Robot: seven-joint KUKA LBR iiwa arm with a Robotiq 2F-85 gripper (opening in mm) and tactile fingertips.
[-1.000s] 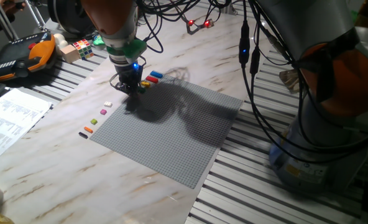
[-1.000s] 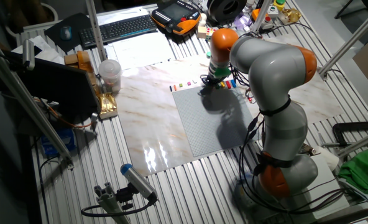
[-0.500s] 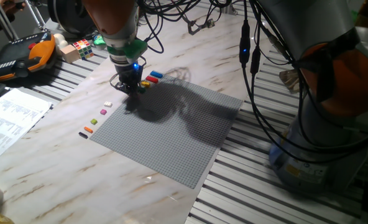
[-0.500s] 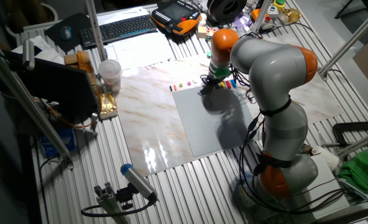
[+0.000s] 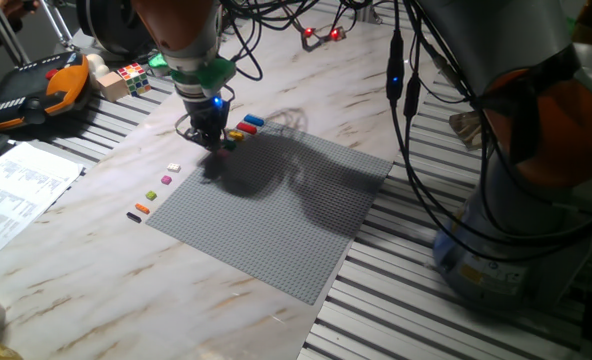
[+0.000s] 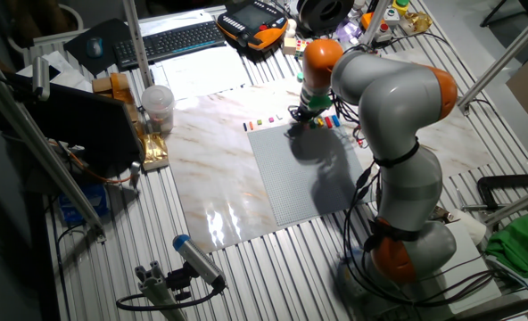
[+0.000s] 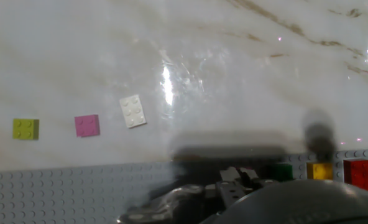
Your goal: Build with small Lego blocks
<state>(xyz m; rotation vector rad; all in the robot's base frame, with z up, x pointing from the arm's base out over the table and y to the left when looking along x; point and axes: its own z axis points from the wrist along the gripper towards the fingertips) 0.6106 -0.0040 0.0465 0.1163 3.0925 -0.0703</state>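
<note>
From the hand view, nearest the lens is the dark blurred body of the pincer (image 7: 234, 186), low over the edge of the grey baseplate (image 7: 59, 186); its tips are hidden, so I cannot tell whether they are spread, pressed together or pinching a brick. Just beside it along the plate's edge stand a green brick (image 7: 282, 171), a yellow brick (image 7: 321, 170) and a red brick (image 7: 359, 173). Further out on the marble bench (image 7: 234, 62) lie a white brick (image 7: 133, 111), a pink brick (image 7: 87, 125) and a lime brick (image 7: 25, 129), well apart from the plate's studs.

In one fixed view the pincer hangs at the plate's far corner, touching or nearly touching the row of coloured bricks there, with a blue brick (image 5: 251, 121) at the row's end.

The step in hand looks like rising after pressing a brick onto the plate in that row. To do it well, I would want the tips together, so the neighbours are not nudged, and rise straight.

Against the pictures from half a second and a second ago nothing among the bricks has shifted; the arm sits almost where it was, perhaps a touch higher
</note>
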